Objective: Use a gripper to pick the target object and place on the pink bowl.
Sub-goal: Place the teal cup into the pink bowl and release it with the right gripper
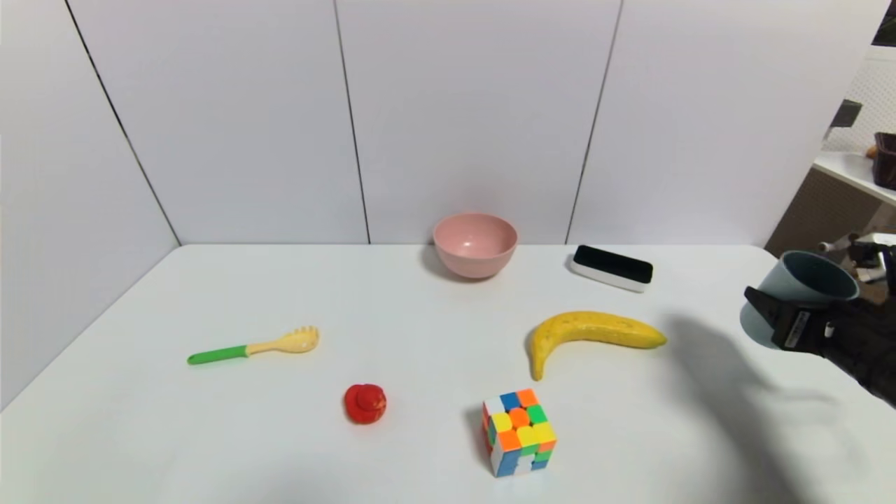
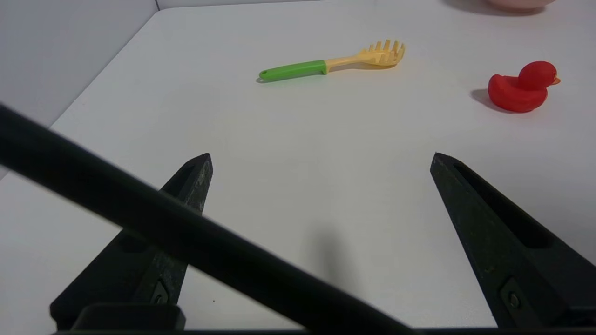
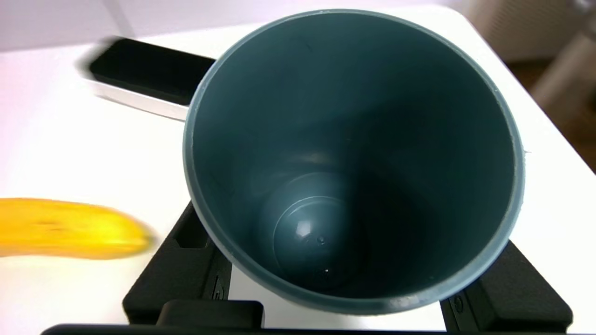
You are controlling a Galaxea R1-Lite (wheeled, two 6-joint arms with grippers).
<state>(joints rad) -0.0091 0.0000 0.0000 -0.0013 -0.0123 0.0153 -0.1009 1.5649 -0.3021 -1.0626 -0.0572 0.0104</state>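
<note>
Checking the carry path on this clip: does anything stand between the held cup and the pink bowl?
The right tool holds the cup above the table's right edge. The black-and-white eraser lies roughly on the line to the pink bowl, the banana nearer the robot. Both are low; a raised carry probably clears them.

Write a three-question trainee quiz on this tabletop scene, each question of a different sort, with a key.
1. True or false: the right tool is shut on the grey-blue cup.
2. Multiple choice: what lies nearest the pink bowl? A) the black-and-white eraser B) the colour cube C) the red duck
3. Fill in: the left tool, seen in its wrist view, is ____ and holds nothing above the white table.

Key: 1 true; 2 A; 3 open.
</note>
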